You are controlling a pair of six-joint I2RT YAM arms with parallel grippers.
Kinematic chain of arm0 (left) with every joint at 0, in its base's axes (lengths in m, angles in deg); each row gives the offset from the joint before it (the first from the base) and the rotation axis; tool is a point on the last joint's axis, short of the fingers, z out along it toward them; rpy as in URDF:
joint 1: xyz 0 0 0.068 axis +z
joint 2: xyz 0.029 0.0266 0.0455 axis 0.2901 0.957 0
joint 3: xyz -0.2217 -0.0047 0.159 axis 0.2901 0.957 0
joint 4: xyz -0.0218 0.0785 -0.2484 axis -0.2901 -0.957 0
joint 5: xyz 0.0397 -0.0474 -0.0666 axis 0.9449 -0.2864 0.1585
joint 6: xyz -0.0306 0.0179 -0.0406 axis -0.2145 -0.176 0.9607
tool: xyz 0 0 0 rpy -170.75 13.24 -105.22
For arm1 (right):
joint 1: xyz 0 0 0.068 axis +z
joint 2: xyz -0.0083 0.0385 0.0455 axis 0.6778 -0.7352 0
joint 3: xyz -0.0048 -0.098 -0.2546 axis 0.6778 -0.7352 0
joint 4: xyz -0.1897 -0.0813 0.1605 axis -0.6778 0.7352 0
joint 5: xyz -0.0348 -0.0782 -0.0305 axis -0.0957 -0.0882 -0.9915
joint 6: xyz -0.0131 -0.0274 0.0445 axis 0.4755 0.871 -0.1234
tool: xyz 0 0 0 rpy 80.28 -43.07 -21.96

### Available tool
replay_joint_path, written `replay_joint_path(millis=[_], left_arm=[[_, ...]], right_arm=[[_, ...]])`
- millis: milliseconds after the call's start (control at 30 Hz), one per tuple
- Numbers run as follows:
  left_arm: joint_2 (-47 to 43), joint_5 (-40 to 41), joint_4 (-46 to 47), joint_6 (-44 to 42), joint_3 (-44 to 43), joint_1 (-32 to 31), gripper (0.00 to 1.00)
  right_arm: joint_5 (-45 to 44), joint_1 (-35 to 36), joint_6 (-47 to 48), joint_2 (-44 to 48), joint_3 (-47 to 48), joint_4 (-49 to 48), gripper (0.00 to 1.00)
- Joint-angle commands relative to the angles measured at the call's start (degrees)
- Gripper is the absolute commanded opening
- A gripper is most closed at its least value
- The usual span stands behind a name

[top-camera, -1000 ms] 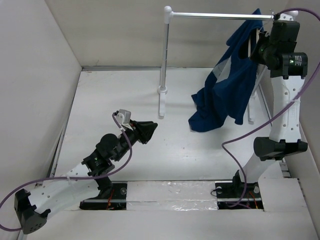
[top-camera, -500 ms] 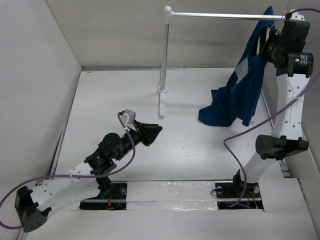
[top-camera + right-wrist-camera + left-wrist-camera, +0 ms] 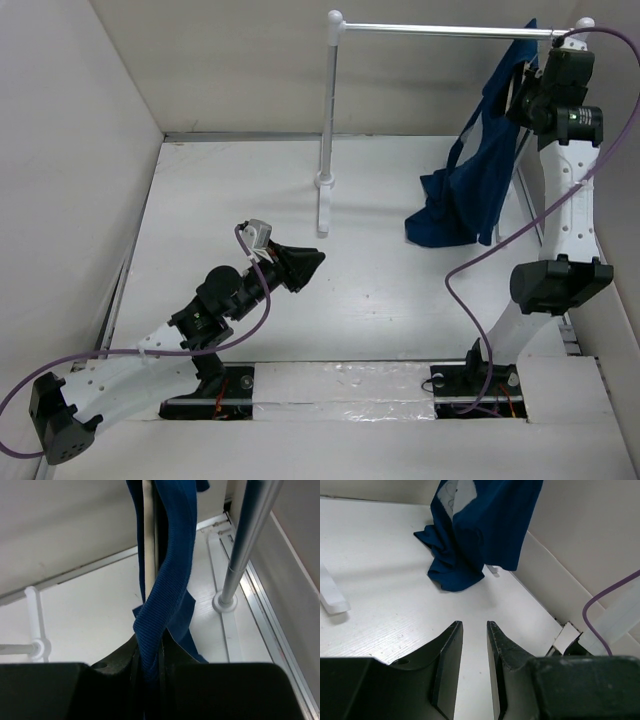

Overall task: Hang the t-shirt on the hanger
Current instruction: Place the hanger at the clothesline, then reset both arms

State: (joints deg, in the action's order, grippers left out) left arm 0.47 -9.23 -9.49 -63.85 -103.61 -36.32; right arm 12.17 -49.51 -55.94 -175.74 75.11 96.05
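The navy t-shirt [image 3: 478, 165] hangs in a long fold from my right gripper [image 3: 527, 88], high at the right end of the rack's bar; its lower end rests bunched on the table. In the right wrist view my right gripper [image 3: 149, 641] is shut on the shirt's ribbed edge [image 3: 172, 565], with a slim cream bar of the hanger [image 3: 148, 535] pressed against the cloth. The hanger's hook is hidden. My left gripper [image 3: 306, 262] is well above the table's middle, slightly open and empty [image 3: 474, 625], and faces the shirt [image 3: 480, 530].
The white rack's post [image 3: 328, 120] and foot stand at centre back; its silver bar [image 3: 440, 32] runs right. Its right post [image 3: 245, 540] and base [image 3: 223, 601] are close beside my right gripper. White walls enclose the table on the left, back and right.
My right arm has lowered the shirt a little near the bar's right end, and its lower end has dragged right. My left gripper moved slightly forward, then stayed still.
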Motion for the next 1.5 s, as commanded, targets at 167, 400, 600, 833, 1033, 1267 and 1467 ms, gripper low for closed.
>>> replay_joint_path(millis=[167,400,600,833,1033,1267,1467], left_arm=[[-0.23,-0.67,3.19,0.37,0.29,-0.16,0.23],[-1.37,0.21,2.75,0.37,0.55,-0.16,0.23],[-3.48,3.02,0.82,1.07,0.37,-0.16,0.28],[-6.47,8.02,0.99,1.16,2.04,-0.16,0.46],[-6.12,11.80,0.81,0.63,2.66,-0.16,0.55],[-8.39,17.16,-6.28,3.87,0.64,-0.16,0.59],[-17.53,18.58,-15.26,9.76,3.01,-0.16,0.59]], right_arm=[[-4.44,0.50,-0.49,7.05,-9.57,-12.97,0.00],[-6.55,1.64,-2.07,10.47,-11.25,-14.64,0.52],[-15.21,6.02,-3.74,17.94,-14.13,-18.32,0.69],[-12.54,13.14,-5.67,36.56,-30.64,-28.34,1.00],[10.56,19.74,-10.94,56.26,-54.44,-41.18,1.00],[32.20,28.69,-12.53,65.31,-74.13,-41.45,1.00],[29.31,35.30,-15.34,73.76,-89.82,-44.43,1.00]])
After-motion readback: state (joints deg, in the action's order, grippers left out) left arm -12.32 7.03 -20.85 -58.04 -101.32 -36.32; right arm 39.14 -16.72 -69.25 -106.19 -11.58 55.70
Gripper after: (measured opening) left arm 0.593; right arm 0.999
